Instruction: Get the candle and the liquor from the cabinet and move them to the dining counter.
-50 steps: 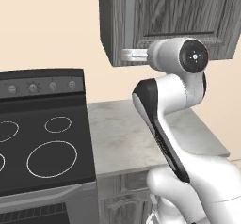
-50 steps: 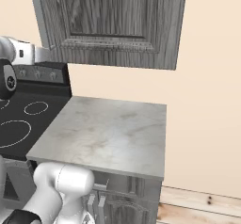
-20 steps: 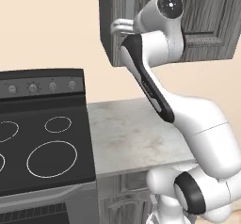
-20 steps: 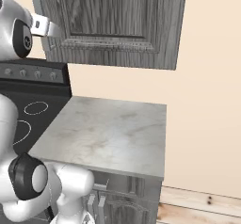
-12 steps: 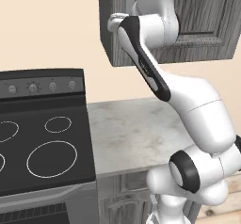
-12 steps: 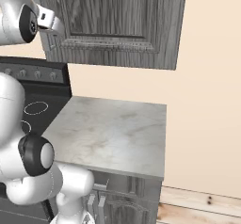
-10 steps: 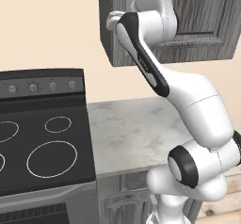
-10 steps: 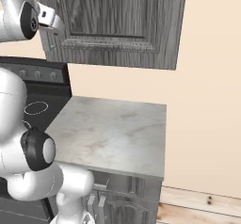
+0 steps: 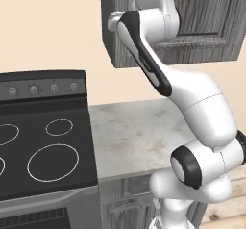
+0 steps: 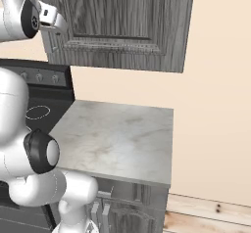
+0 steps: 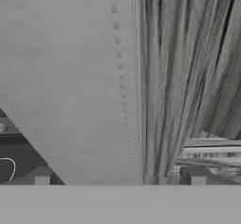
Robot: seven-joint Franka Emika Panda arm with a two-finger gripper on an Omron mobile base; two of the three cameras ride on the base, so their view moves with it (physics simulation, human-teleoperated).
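A: What has changed over the last couple of seconds?

B: The arm has swung upward. Earlier its hand hung just below the cabinet, level with the bottom rail. Now the pincer is raised to the cabinet's left edge, up against the door's lower left corner in the right base view.

A: Has the base moved?

B: No. The black stove and the small marbled counter sit in the same place in both base views, so only the arm has travelled.

A: What is the pincer doing?

B: Its fingertips stand spread as wide as they go, with the door's bar handle between them. In the hand view they straddle the pale grey bar handle on the wood-grain door front.

A: And the door?

B: Closed, flush against the cabinet. I can make out the bar handle in the hand view.

A: So where are the candle and the liquor?

B: Presumably behind that door; nothing of them is visible. My read is that the arm is lining up to get the door open, which must happen before either item can go to the dining counter. The task is barely begun.
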